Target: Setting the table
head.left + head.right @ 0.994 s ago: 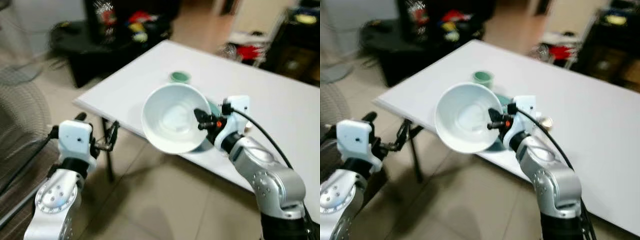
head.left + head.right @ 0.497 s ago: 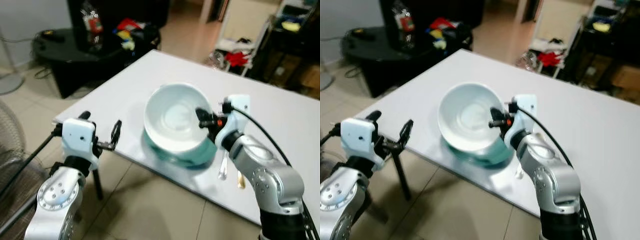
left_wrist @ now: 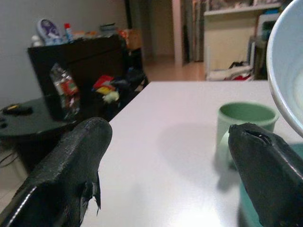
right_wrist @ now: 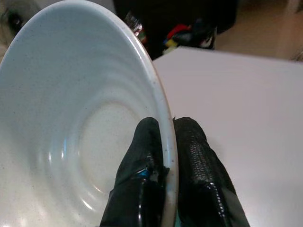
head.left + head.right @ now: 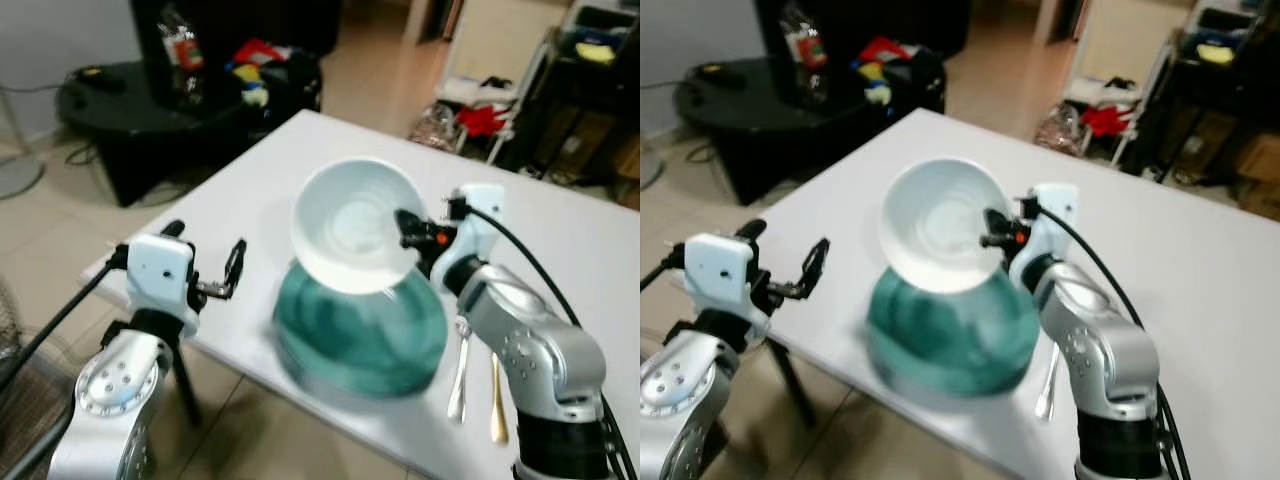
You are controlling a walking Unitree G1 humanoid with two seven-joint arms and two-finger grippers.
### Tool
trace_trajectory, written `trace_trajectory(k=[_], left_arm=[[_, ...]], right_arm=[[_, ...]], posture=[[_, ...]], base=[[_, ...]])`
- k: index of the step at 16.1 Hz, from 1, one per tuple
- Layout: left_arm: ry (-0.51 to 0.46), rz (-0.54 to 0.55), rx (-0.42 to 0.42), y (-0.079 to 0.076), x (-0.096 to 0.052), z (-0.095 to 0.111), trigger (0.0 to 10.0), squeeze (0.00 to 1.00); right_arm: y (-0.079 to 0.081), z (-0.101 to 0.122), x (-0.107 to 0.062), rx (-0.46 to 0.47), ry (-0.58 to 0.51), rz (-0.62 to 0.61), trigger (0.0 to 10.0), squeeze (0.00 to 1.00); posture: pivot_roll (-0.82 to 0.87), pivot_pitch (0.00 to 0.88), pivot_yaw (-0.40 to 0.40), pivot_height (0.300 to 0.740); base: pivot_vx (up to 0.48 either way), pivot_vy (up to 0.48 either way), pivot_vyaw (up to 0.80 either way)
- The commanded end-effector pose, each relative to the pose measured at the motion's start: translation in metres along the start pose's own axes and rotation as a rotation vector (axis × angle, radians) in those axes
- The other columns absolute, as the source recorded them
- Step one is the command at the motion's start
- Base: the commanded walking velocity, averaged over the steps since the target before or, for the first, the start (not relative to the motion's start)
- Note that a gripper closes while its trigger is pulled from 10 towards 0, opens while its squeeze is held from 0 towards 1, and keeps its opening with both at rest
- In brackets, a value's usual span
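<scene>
Left eye view: right gripper (image 5: 403, 222) held the white bowl (image 5: 352, 225) by its rim, jaws pinched on the near edge. Bowl was tilted, mouth facing up and towards the camera, hanging in the air over the teal plate (image 5: 360, 325), not touching it. Plate lay on the white table (image 5: 560, 230) near its front edge. Two spoons (image 5: 458, 372) lay just beside the plate on the robot's right. Judged: bowl was being carried above the plate so it could be set down on it; the rim pinch explains the tilt. Left gripper (image 5: 232, 270) hung at the table's left corner, jaws spread, holding nothing.

Right eye view: same layout. Bowl overlapped the plate's far side; blur on the plate edge, so exact clearance could not be read.

Left wrist view: both black fingers (image 3: 71, 156) stood wide apart, nothing between them. Green cup (image 3: 244, 124) stood upright on the table beyond; bowl edge intruded at one side.

Right wrist view: fingertips (image 4: 191, 142) clamped either side of the bowl's thin rim, one inside, one outside. Grip looked narrow and near one point; judged a risk of the bowl swinging.
</scene>
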State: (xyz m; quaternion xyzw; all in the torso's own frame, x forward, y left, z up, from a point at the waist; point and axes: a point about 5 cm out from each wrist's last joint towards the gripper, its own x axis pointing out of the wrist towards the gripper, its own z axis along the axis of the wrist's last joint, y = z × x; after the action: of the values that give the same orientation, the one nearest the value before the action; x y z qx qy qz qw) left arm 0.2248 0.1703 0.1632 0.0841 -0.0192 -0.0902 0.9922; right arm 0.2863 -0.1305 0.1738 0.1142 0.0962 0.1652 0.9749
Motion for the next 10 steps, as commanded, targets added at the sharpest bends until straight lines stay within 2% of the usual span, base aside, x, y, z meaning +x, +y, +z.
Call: trace_trajectory(k=[1,7,8,10], left_arm=[[-0.011,-0.028,-0.006,-0.006,0.003,0.002,10.0,0.0],[0.013,-0.058,0.02,-0.007,0.003,0.002,10.0,0.0],[0.035,-0.11,0.025,-0.009,0.004,0.001,10.0,0.0],[0.015,-0.242,0.028,-0.015,0.007,0.01,10.0,0.0]], right_arm=[[-0.014,0.009,-0.004,0.002,-0.034,-0.062,10.0,0.0],[-0.022,0.018,0.005,0.049,0.017,-0.081,10.0,0.0],[-0.026,0.023,0.009,0.049,0.035,-0.077,10.0,0.0],[-0.042,0.029,0.025,0.019,0.135,-0.128,10.0,0.0]], posture=[[0.06,0.0,-0.045,0.74],[0.07,0.0,-0.045,0.74],[0.07,0.0,-0.044,0.74],[0.06,0.0,-0.038,0.74]], base=[[0.386,0.0,0.0],[0.371,0.0,0.0],[0.0,0.0,0.0],[0.0,0.0,0.0]])
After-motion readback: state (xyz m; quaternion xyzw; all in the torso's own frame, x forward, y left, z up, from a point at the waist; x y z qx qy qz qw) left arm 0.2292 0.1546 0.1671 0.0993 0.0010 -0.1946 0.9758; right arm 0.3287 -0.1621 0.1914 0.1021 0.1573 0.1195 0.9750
